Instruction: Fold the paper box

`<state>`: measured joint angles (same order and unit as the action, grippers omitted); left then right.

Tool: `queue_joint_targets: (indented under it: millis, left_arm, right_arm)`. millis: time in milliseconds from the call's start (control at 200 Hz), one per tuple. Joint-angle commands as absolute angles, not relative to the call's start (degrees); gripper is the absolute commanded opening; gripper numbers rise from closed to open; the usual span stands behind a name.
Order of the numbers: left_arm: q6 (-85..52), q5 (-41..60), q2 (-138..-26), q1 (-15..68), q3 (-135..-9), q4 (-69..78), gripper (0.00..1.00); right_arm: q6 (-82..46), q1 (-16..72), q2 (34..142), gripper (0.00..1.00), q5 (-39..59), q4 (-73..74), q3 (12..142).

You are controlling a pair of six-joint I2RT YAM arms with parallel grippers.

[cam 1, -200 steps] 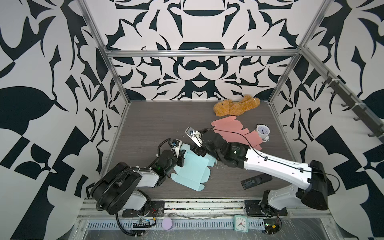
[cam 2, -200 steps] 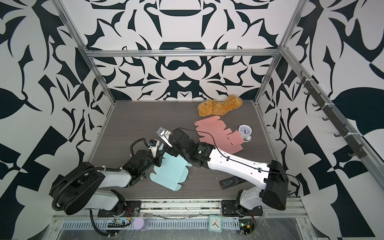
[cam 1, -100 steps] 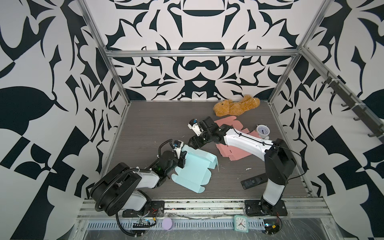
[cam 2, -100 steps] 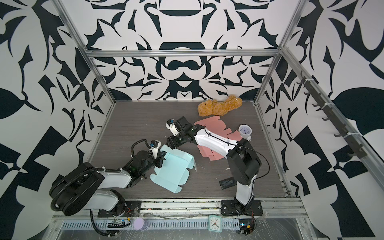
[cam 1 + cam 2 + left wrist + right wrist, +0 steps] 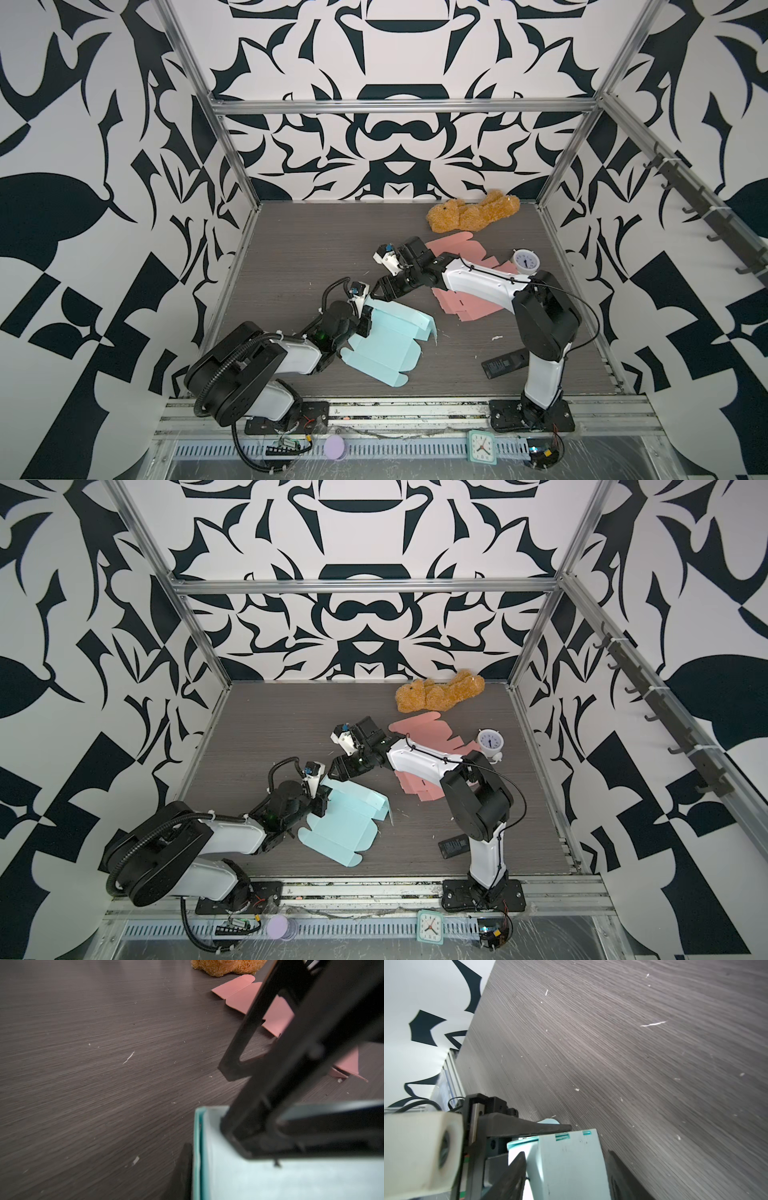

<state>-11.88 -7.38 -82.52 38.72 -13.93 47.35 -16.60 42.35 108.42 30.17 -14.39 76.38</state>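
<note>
Dark wood-grain tabletop (image 5: 311, 249), boxed in by black-and-white patterned walls (image 5: 395, 137), leaves wide bare room toward the far left and much less toward the right, where loose things lie. Largest on it is the pale blue die-cut paper box (image 5: 386, 353), the thing I am to fold. It lies mostly flat near the front middle, with one long panel standing up along its far edge.

Behind it to the right lies a flat pink cardboard blank (image 5: 461, 309). A tan plush bear (image 5: 469, 214) sits against the back wall. A black remote control (image 5: 503, 363) and a small round white alarm clock (image 5: 525, 262) lie further right. None of these touches the blue sheet.

My left gripper (image 5: 365, 321) is clenched on the doubled blue edge at the left end of that raised panel (image 5: 566, 1163). I judge this pins the sheet so the crease can be worked without it sliding. My right gripper (image 5: 378, 291) reaches across above the pink blank. In the right wrist view its fingers (image 5: 517, 1169) straddle the panel with a gap on one side, so it is parted, not clamped. Both grippers crowd one corner, so any move there should be small.
</note>
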Motion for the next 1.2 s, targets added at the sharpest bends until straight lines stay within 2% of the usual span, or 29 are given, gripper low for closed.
queue_joint_targets:
  millis: [0, 105, 255, 420, 590, 900, 1060, 1195]
  left_arm:
    - [-11.82, -11.09, -83.63, 39.31, -15.67, 47.00, 0.17]
    - [-12.46, -12.81, -83.94, 40.17, -15.30, 46.85, 0.17]
    - [-12.68, -14.62, -84.22, 41.08, -15.34, 46.92, 0.10]
    - [-12.31, -15.09, -83.94, 41.31, -15.35, 46.67, 0.08]
    - [-12.42, -13.16, -83.80, 41.58, -14.65, 46.76, 0.20]
    - [-14.02, -12.48, -86.02, 41.92, -13.38, 48.54, 0.23]
    - [-14.32, -12.60, -87.85, 41.97, -13.81, 49.85, 0.14]
    - [-14.26, -12.93, -88.38, 42.04, -13.94, 50.01, 0.11]
  right_arm:
    - [-17.28, 42.54, 108.18, 0.59, 30.85, -15.45, 73.76]
    - [-18.63, 42.57, 107.02, 0.57, 30.86, -13.45, 71.44]
    - [-21.31, 42.94, 105.88, 0.53, 31.30, -10.33, 68.28]
    - [-22.92, 43.55, 104.03, 0.52, 30.26, -8.58, 64.35]
    - [-23.23, 43.65, 101.88, 0.51, 27.80, -8.67, 62.49]
    - [-23.82, 43.68, 100.17, 0.51, 23.24, -9.26, 62.12]
    - [-25.06, 44.06, 98.91, 0.51, 21.93, -8.18, 60.71]
    - [-26.53, 44.75, 98.37, 0.50, 21.26, -6.26, 59.21]
